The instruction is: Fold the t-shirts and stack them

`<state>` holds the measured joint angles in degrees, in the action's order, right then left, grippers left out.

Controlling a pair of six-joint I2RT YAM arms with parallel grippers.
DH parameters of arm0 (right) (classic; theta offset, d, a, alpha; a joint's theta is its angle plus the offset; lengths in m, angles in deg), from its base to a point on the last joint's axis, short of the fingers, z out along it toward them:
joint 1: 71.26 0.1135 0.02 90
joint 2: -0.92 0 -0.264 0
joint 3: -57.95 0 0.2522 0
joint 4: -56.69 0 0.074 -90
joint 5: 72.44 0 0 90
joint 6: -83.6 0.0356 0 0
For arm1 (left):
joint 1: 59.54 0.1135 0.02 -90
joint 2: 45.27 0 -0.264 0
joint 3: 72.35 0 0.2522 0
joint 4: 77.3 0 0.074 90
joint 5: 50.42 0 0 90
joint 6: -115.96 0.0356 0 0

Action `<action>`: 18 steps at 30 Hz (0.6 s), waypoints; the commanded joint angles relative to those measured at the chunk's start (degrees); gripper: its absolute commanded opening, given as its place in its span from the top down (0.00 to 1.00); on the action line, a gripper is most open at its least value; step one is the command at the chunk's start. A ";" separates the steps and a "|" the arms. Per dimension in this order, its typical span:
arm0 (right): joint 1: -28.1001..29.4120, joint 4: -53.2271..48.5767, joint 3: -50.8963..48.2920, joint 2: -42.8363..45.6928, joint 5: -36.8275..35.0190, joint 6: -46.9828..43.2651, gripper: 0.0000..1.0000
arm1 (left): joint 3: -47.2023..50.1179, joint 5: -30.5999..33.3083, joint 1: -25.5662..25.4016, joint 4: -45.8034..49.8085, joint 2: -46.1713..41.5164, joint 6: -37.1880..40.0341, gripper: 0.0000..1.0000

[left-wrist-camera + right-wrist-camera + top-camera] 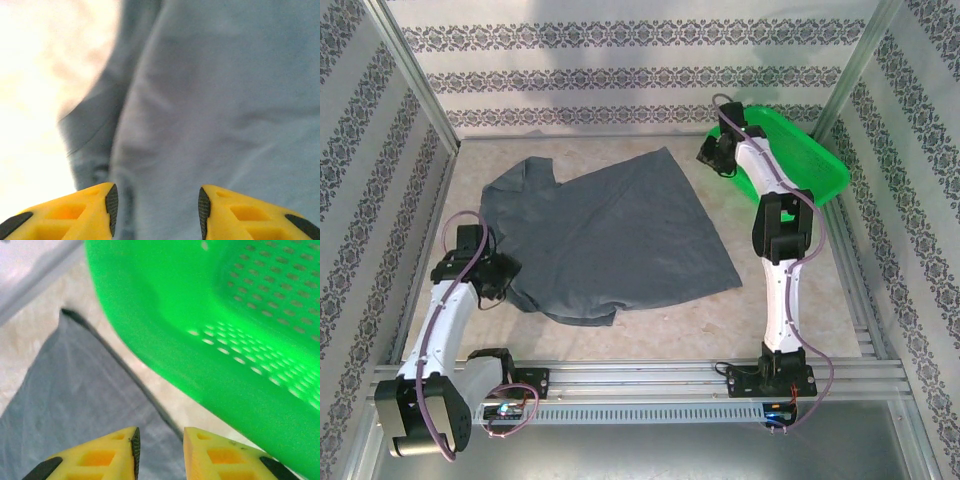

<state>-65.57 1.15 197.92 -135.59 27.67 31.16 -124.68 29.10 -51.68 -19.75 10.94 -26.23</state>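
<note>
1. t-shirt (610,235): one, spread open mid-table, unfolded; nothing stacked.
2. left gripper (155,206): over the shirt's 8 o'clock edge, jaws parted, empty.
3. right gripper (161,445): at the shirt's 1 o'clock corner beside the green basket (200,340), jaws parted, empty.

Dk grey tee (620,235) spread flat, near hem crumpled.

Left pincer (155,205) stands parted wide, arm bent low; right pincer (160,447) parted narrowly, arm outstretched.
</note>
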 commanded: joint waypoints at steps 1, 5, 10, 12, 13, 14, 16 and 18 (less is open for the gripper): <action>0.32 -0.72 4.66 -0.95 5.08 -1.87 0.70 | 2.78 0.98 -0.21 6.28 -2.30 -2.75 0.54; 3.68 -1.51 1.49 4.10 5.48 -5.50 0.62 | 6.33 1.39 -0.12 4.56 -2.37 -4.65 0.55; 6.18 3.16 -18.07 17.66 3.33 -2.89 0.58 | 8.26 2.98 1.15 -0.62 0.27 -5.12 0.52; 6.97 5.60 -27.41 23.27 3.24 -1.81 0.58 | 9.03 2.79 2.21 -2.48 1.19 -5.21 0.51; 7.53 6.18 -31.99 25.98 2.69 -1.50 0.58 | 9.22 3.01 2.95 -2.85 1.43 -5.09 0.52; 7.96 6.70 -35.65 28.22 2.50 -1.15 0.58 | 9.50 3.17 3.58 -2.92 1.70 -4.91 0.52; 8.74 8.85 -44.28 32.46 3.12 0.02 0.59 | 9.95 3.33 4.80 -3.50 2.05 -4.24 0.52; 9.85 10.03 -50.27 34.55 3.66 0.42 0.60 | 10.27 3.75 5.64 -4.17 2.12 -3.43 0.52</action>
<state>-56.45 8.30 153.92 -102.76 30.99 29.74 -115.04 31.14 -47.33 -21.98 13.04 -30.05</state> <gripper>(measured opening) 0.407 0.483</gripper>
